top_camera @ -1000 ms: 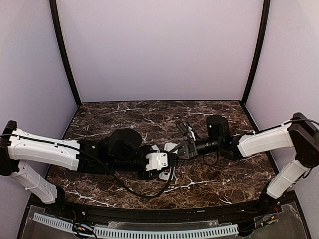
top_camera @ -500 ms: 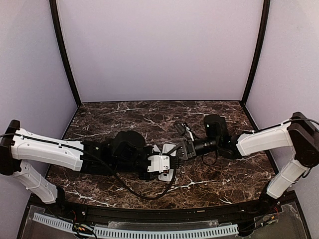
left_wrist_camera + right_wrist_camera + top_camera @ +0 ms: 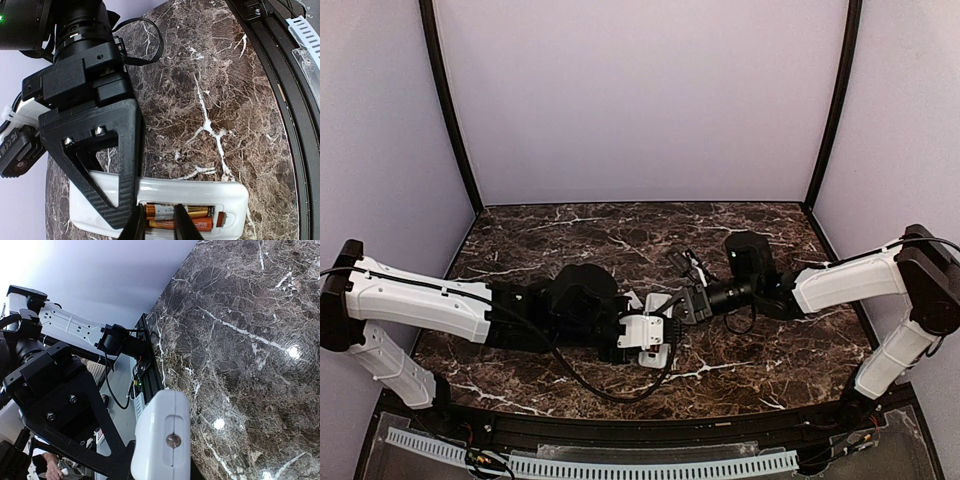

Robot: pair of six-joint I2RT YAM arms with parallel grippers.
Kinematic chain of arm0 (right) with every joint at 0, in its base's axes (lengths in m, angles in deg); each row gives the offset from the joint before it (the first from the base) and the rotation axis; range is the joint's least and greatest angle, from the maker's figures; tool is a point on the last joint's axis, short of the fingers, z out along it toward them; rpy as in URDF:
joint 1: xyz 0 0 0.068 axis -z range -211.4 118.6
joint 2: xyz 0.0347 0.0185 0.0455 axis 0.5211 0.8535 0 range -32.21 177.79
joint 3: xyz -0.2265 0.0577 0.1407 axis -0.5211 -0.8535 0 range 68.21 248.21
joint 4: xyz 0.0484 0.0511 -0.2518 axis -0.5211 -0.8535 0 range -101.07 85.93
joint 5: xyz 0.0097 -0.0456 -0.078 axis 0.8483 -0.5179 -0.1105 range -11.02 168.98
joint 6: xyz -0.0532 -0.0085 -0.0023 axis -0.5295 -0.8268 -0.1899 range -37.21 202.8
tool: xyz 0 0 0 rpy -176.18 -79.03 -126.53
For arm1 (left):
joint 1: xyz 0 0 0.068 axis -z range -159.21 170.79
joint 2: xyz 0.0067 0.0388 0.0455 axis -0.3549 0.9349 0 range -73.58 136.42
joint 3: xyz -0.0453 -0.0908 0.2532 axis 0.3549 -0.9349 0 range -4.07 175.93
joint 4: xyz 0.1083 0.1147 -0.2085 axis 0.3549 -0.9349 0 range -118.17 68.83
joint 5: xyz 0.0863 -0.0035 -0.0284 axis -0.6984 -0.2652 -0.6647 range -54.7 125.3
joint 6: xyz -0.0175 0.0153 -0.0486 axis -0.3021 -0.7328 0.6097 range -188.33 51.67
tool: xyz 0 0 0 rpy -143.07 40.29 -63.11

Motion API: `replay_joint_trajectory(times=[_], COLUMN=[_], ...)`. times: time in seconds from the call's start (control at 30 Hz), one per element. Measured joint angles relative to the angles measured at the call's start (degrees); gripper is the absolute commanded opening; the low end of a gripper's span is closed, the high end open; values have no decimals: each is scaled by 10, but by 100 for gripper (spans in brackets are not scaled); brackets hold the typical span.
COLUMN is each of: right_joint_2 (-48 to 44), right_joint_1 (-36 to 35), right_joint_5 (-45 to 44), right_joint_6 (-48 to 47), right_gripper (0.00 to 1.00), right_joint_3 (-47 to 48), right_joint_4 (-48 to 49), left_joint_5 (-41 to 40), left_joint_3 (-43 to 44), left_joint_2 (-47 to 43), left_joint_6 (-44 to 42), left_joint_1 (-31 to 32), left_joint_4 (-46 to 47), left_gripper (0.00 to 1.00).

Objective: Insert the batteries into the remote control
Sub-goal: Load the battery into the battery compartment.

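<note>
Holding the remote [image 3: 227, 195] in my right gripper [image 3: 680, 303], I see batteries [image 3: 192, 212] in its slot. My left gripper [image 3: 159, 226] is narrow there; I cannot tell if it pinches. The marble table [image 3: 225, 85] spreads wide, with its edge near.

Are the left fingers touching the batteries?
Cannot tell. Left wrist view: the left gripper straddles the batteries in the remote control, and its fingertips show at the bottom of the frame.

Overhead looks down; close wrist views share table [image 3: 225, 75]
</note>
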Motion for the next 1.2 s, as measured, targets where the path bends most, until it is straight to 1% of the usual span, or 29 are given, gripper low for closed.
replay_joint_trajectory(times=[0.13, 0.27, 0.63, 0.97, 1.03, 1.1, 1.2], right_joint_2=[0, 0, 0, 0, 0, 0, 2], right_joint_1=[0, 0, 0, 2, 2, 2, 5], right_joint_5=[-1, 0, 2, -15, -23, -27, -32], right_joint_6=[-2, 0, 13, 14, 10, 5, 0], right_gripper=[0, 0, 0, 0, 0, 0, 0], right_joint_3=[0, 0, 0, 0, 0, 0, 0], right_joint_4=[-7, -14, -14, -29, -31, -31, -18], left_joint_5=[0, -2, -3, -22, -28, -33, -35], left_joint_3=[0, 0, 10, 43, 45, 45, 37], left_joint_2=[0, 2, 17, 50, 53, 52, 44], left_joint_6=[-5, -8, -12, -9, -4, 3, 16], left_joint_1=[0, 0, 0, 4, 4, 4, 3], left_joint_4=[-7, -10, -21, -64, -66, -66, -57], left_gripper=[12, 10, 9, 7, 7, 9, 16])
